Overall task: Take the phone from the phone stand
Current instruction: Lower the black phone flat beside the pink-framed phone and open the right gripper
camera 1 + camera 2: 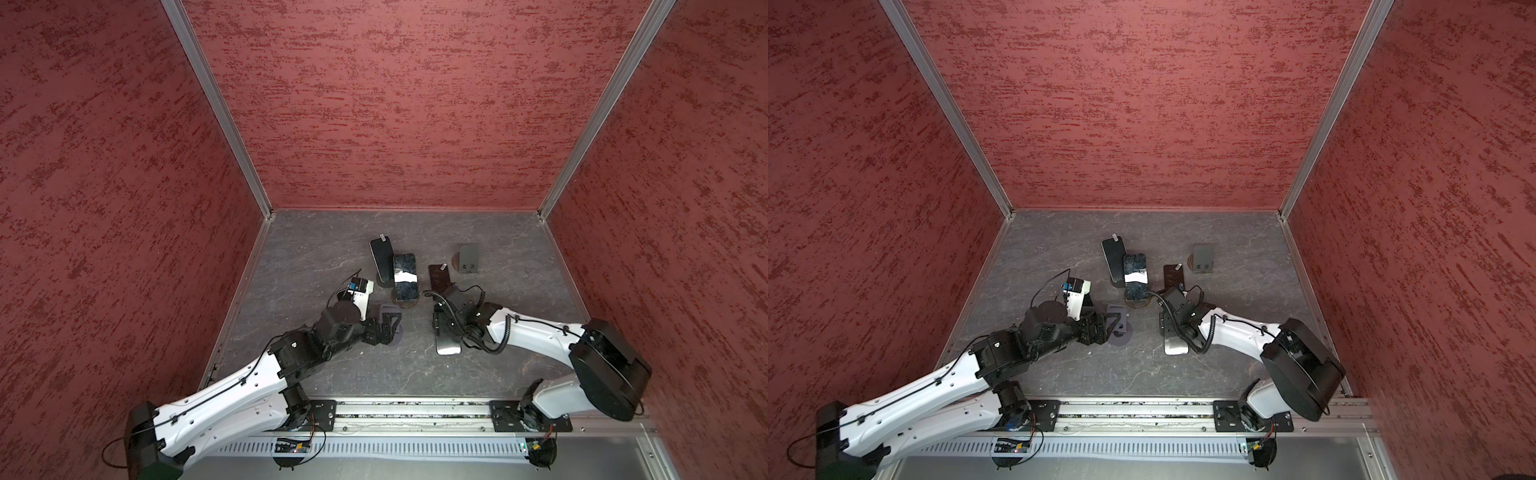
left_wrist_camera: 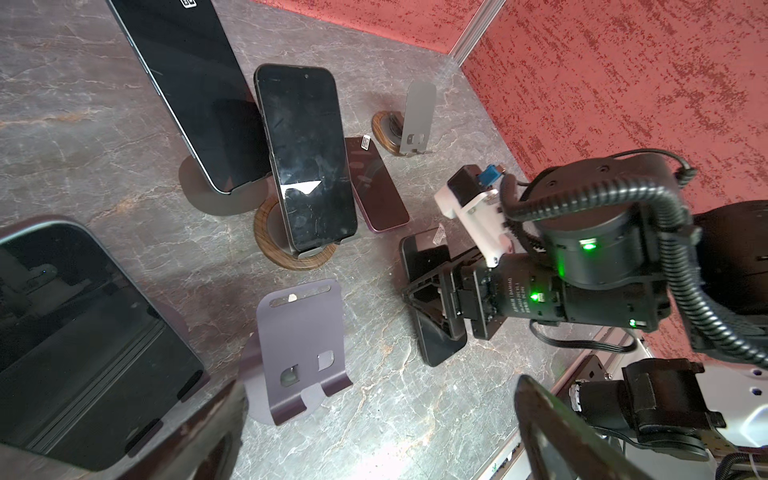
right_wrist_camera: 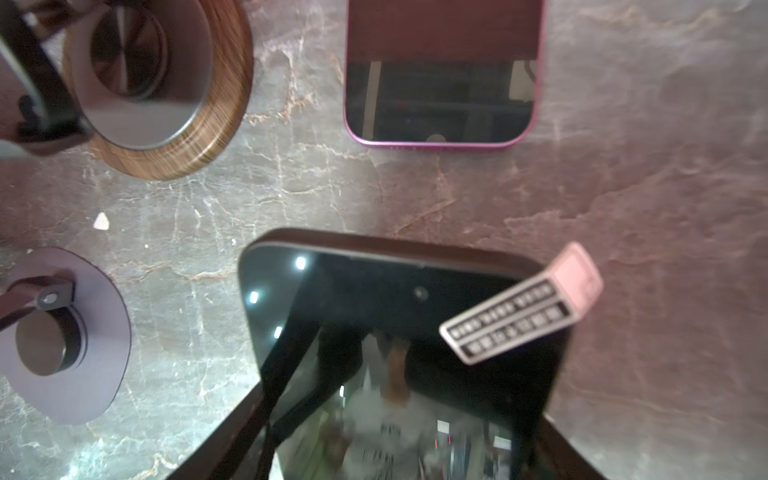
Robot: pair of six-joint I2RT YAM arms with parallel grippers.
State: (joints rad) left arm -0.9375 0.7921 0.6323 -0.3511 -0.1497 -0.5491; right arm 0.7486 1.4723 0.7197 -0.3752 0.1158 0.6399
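Right gripper (image 2: 432, 299) clamps phone (image 3: 374, 299) by long edges, body between fingers. Likely stiff, slick, fragile, light: grip edges, not screen. Left gripper (image 2: 380, 390) wide, bare phone stand (image 2: 299, 345) just ahead of fingers.

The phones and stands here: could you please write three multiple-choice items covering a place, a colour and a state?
1. Where is the magenta-edged phone? A) flat on the table B) on a stand C) against the wall
2. What colour is the empty stand by the left claw? A) white B) purple C) yellow
3. How is the right claw? A) open, empty B) out of view C) shut on a black phone
Answers: 1 A, it lies flat in both top views; 2 B, its plate shows purple; 3 C, it clamps that phone's edges.
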